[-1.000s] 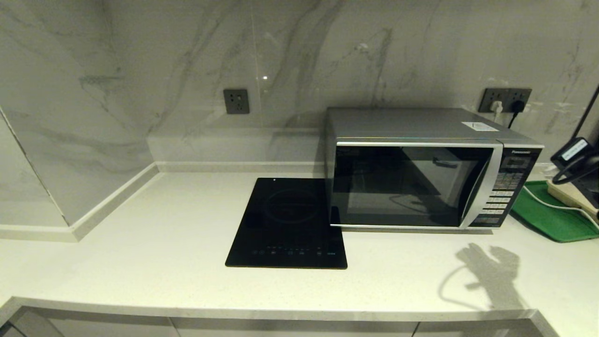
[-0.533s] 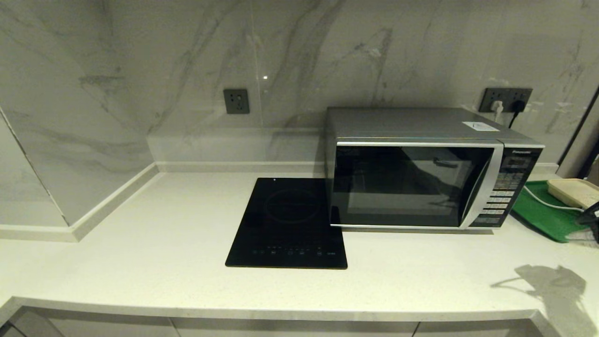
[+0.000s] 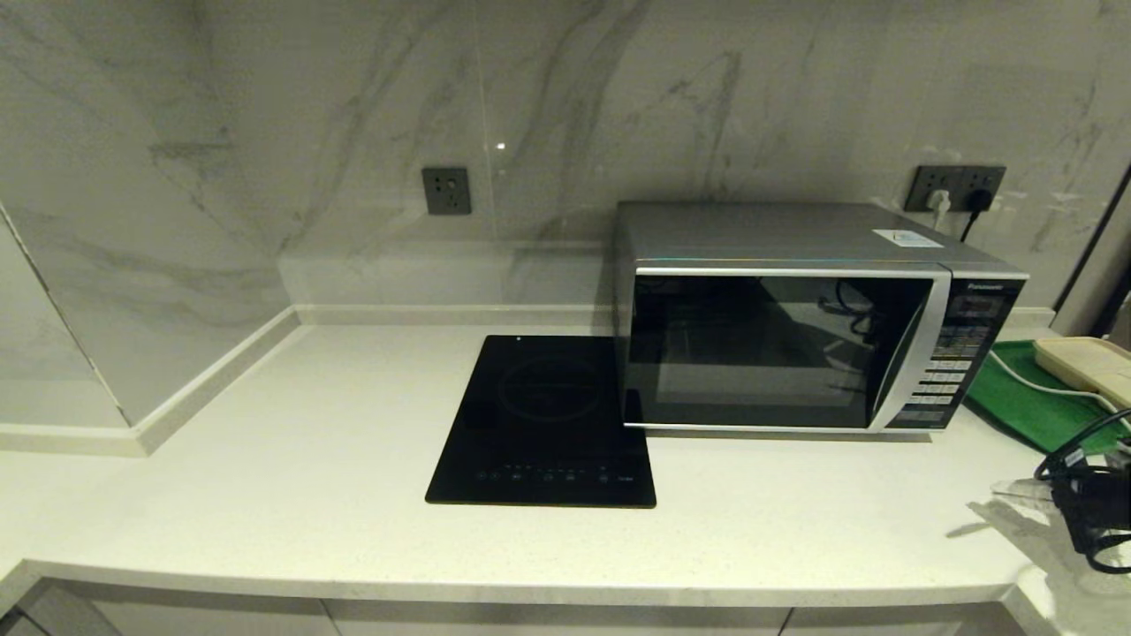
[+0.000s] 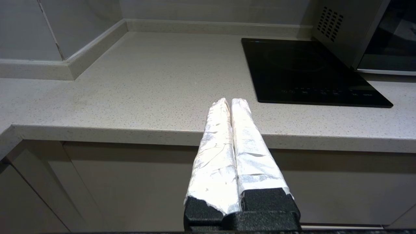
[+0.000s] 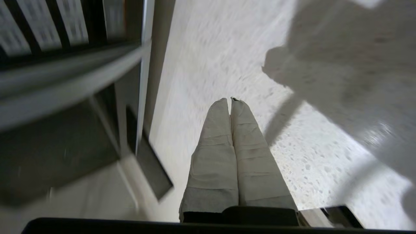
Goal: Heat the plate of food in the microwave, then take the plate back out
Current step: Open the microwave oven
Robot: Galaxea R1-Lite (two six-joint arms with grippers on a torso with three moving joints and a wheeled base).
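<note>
Overhead, microwave [image 3: 817, 318] door shut, no plate of food in sight, right gripper [image 3: 1016, 488] low beside its keypad end; left gripper [image 4: 230, 103] pinched empty off counter [image 4: 130, 84]; right fingers [image 5: 214, 156] pressed together, so swinging could clip the door.

microwave [image 3: 795, 318] | silver box, dark glass door, curved silver trim, keypad panel at right | door shut | upright on bench [image 3: 309, 459], back near wall, right of centre | plate of food: not visible in any view
</note>
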